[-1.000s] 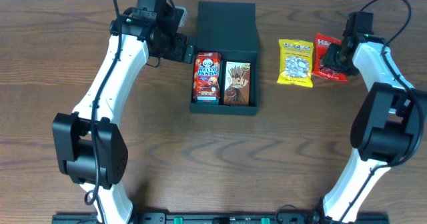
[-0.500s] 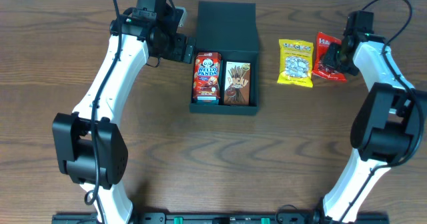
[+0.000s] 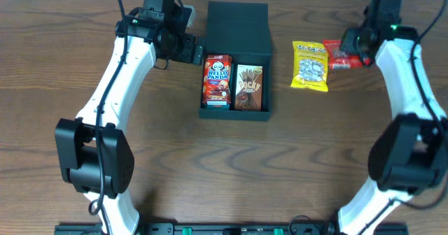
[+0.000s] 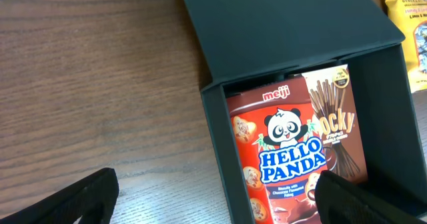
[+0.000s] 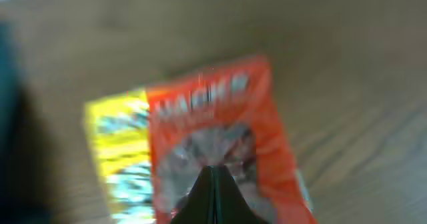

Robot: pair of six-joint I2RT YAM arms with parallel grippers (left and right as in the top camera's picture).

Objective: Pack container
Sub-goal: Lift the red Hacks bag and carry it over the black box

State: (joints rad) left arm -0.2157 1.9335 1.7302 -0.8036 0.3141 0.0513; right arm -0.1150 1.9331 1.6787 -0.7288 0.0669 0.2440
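Note:
The dark teal container stands at the table's back middle, lid flap open to the rear. A red Hello Panda box and a brown Pocky box lie inside it. In the left wrist view the container and Hello Panda box show from close. My left gripper is open and empty at the container's left wall, fingers wide. My right gripper is shut on a red snack bag, lifted and overlapping the yellow snack bag. The right wrist view is blurred; red bag, jaws.
The yellow snack bag lies flat right of the container. Bare wooden table stretches across the front. Both arm bases stand at the front edge, left and right.
My right gripper has risen and shifted slightly toward the back, carrying the red snack bag off the table. The left arm has not moved.

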